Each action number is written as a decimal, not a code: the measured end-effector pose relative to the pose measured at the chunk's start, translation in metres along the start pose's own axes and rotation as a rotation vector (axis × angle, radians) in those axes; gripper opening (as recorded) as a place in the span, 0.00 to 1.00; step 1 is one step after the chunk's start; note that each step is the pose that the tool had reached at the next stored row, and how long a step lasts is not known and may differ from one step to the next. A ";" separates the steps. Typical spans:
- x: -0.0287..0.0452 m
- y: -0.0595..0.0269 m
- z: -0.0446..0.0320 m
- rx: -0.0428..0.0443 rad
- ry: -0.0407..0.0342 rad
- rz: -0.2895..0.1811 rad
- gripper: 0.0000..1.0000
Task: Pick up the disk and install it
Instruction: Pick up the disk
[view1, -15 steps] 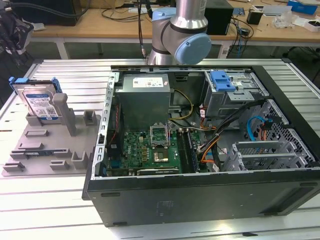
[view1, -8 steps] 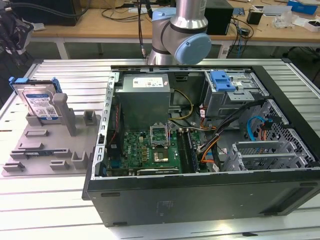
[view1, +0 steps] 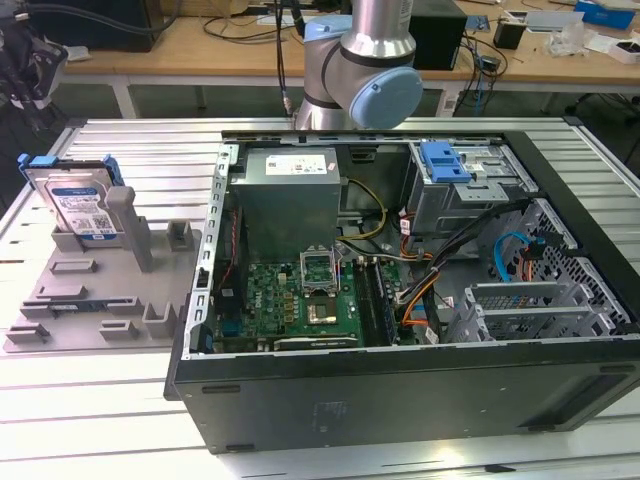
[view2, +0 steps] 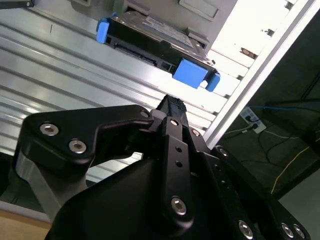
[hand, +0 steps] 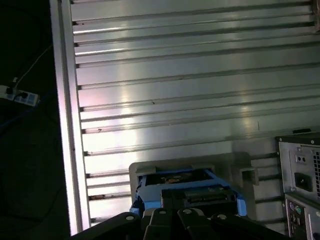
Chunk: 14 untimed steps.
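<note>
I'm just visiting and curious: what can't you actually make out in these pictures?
Exterior view: the arm runs off the top edge, so part of it is cut off.
First wrist view: the gripper covers the near part of the disk.
Exterior view: the inside of the cage is hidden under its own top and blue handle.

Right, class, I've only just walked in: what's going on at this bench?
A robot arm is working at a bench beside an open computer case. The disk stands upright in a grey holder at the exterior view's left, outside the case. In the second wrist view the gripper points at the disk from close by and looks apart from it. The disk has not yet been picked up or installed.
</note>
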<state>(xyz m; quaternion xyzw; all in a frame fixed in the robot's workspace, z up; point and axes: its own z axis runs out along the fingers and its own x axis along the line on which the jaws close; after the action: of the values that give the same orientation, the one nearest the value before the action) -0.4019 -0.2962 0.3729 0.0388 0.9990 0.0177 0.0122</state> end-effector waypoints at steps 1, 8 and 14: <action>0.0000 0.0000 0.0000 0.0005 0.0006 -0.019 0.11; 0.0001 0.0000 0.0000 0.0081 0.0045 -0.152 0.11; 0.0001 0.0000 0.0000 0.0083 0.0082 -0.270 0.11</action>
<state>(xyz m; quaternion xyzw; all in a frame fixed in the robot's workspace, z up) -0.4020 -0.2962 0.3730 -0.0961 0.9953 0.0119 0.0102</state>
